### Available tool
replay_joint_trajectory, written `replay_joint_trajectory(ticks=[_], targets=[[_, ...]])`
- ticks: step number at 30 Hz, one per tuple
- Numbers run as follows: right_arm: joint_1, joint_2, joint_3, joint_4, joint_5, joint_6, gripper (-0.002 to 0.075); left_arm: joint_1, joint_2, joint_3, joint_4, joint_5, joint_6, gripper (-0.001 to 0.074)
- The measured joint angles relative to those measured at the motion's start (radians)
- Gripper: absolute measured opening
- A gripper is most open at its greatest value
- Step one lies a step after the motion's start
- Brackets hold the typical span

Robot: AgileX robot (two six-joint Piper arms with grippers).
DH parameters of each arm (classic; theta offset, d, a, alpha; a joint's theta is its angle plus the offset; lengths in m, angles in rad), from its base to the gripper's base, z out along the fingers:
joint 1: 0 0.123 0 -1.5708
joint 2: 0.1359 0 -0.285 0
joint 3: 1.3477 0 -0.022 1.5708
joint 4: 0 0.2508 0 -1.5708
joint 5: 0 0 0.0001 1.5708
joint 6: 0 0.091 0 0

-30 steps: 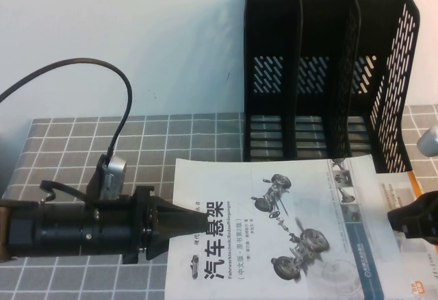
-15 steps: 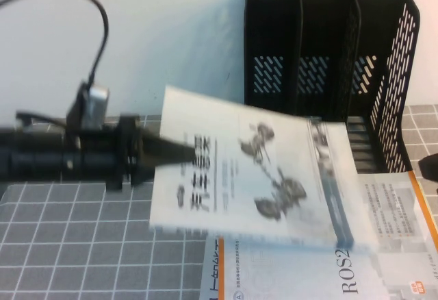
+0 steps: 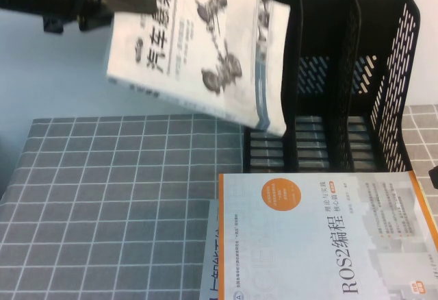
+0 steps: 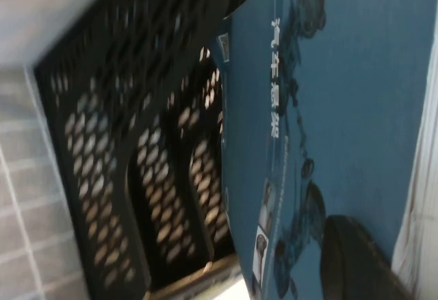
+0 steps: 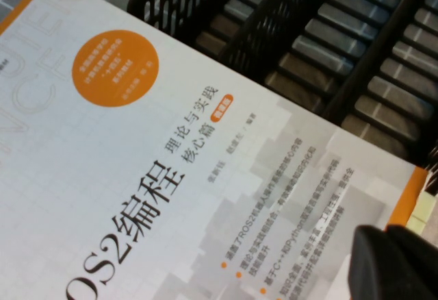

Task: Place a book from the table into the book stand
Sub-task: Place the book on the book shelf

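Observation:
My left gripper is shut on the book, gripping its left edge. It holds the white book with its black title high in the air, tilted. The book's blue-strip edge is against the front of the left compartment of the black book stand. The left wrist view shows the book's teal back, one dark finger pressed on it, and the stand's perforated wall. My right gripper is shut and empty, well above the table near the corner of the ROS2 book.
The orange-bordered ROS2 book lies on the grid-cloth table in front of the stand. A grey-blue book sticks out from under its left side. The right gripper's tip barely shows at the right edge.
My left gripper has lifted the white book off the ROS2 book, up and toward the stand's left compartment. The right gripper has risen a little at the right edge.

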Motion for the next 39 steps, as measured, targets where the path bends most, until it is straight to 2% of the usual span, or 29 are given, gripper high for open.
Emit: replay_joint_trajectory(ticks=[6, 13, 18, 30, 39], targets=[[0.0, 0.0, 0.0, 0.0, 0.002, 0.0, -0.0003, -0.023, 0.049, -0.186, 0.045, -0.026, -0.159, 0.0111], [0.0, 0.0, 0.0, 0.0, 0.004, 0.001, -0.0003, -0.162, 0.112, -0.308, 0.327, -0.034, -0.314, 0.0111], [0.0, 0.0, 0.0, 0.002, 0.004, 0.001, -0.0003, -0.246, 0.137, -0.319, 0.483, -0.022, -0.393, 0.0111], [0.0, 0.0, 0.0, 0.028, 0.004, 0.002, -0.0003, -0.352, 0.214, -0.322, 0.636, -0.059, -0.48, 0.0111], [0.0, 0.002, 0.0, 0.052, 0.004, 0.002, -0.0003, -0.397, 0.282, -0.322, 0.675, -0.111, -0.5, 0.0111]])
